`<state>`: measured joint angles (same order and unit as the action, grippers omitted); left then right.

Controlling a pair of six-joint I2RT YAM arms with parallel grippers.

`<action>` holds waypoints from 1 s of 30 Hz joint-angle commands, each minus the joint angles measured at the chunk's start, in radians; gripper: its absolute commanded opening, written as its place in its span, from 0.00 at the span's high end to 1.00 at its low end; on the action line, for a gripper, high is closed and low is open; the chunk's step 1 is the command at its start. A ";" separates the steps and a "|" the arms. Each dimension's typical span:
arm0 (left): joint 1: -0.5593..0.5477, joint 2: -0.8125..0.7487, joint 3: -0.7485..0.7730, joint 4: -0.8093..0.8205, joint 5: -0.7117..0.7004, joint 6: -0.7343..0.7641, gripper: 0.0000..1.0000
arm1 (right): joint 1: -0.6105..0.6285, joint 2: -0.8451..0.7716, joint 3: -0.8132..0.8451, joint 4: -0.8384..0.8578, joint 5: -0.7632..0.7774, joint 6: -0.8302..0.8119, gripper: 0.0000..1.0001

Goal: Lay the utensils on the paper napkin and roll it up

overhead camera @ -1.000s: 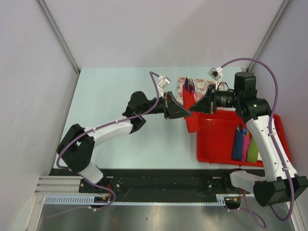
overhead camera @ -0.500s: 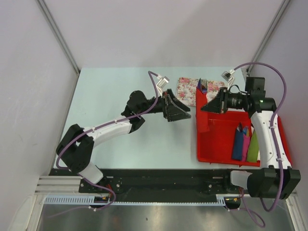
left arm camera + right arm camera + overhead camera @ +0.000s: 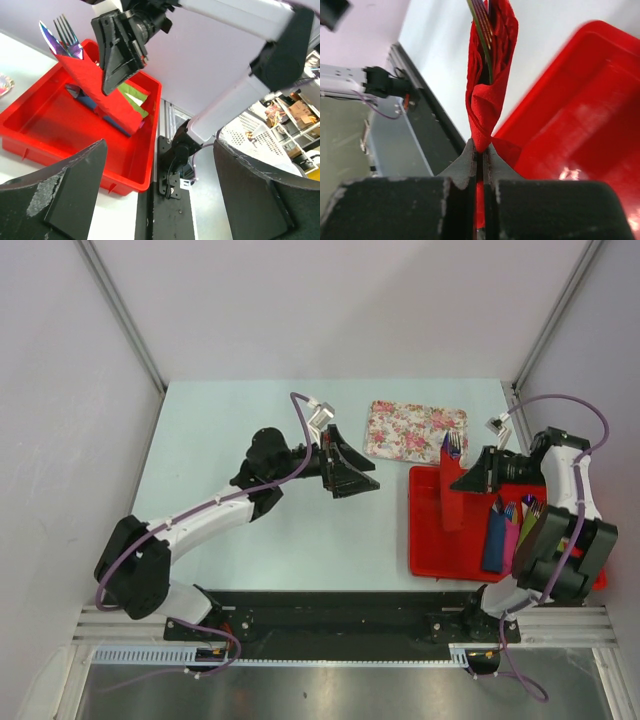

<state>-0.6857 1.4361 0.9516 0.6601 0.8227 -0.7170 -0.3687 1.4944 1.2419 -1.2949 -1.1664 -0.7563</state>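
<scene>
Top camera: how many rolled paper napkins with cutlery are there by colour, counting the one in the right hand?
Red paper napkin roll, held in the right hand: 1
Blue paper napkin roll, in the red plastic tray: 1
Pink paper napkin roll, in the tray: 1
Green paper napkin roll, in the tray: 1
Total: 4

Paper napkin (image 3: 490, 95): thin red paper, matt, creased and crumpled into soft folds. Utensils (image 3: 64, 36): polished metal, smooth, with an iridescent purple-blue sheen. Tray (image 3: 590, 100): moulded red plastic, glossy, with bright reflections on its floor. Mat (image 3: 415, 430): floral print, matt; cloth or paper cannot be told. Table (image 3: 230, 430): smooth, pale, matt top. Left gripper (image 3: 372, 478): fingers (image 3: 70, 195) of matt black plastic, edges scuffed pale. Right gripper (image 3: 480, 150): same matt black, finely grainy
</scene>
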 commanded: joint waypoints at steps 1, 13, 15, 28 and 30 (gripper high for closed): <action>0.014 -0.032 -0.016 -0.031 0.019 0.059 0.08 | -0.056 0.092 -0.013 -0.221 0.036 -0.237 1.00; 0.041 -0.032 -0.046 -0.051 0.020 0.070 0.08 | -0.101 0.305 -0.059 -0.224 0.128 -0.307 1.00; 0.041 -0.026 -0.047 -0.051 0.020 0.071 0.08 | -0.085 0.319 -0.058 -0.224 0.128 -0.304 1.00; 0.069 -0.022 -0.077 -0.022 0.020 0.039 0.09 | -0.044 0.422 0.034 -0.224 0.123 -0.147 1.00; 0.074 -0.022 -0.091 -0.010 0.016 0.031 0.08 | -0.047 0.408 0.033 -0.215 0.172 -0.138 1.00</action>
<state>-0.6231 1.4342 0.8852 0.5980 0.8238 -0.6739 -0.4023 1.9171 1.2392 -1.3197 -1.0080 -0.9413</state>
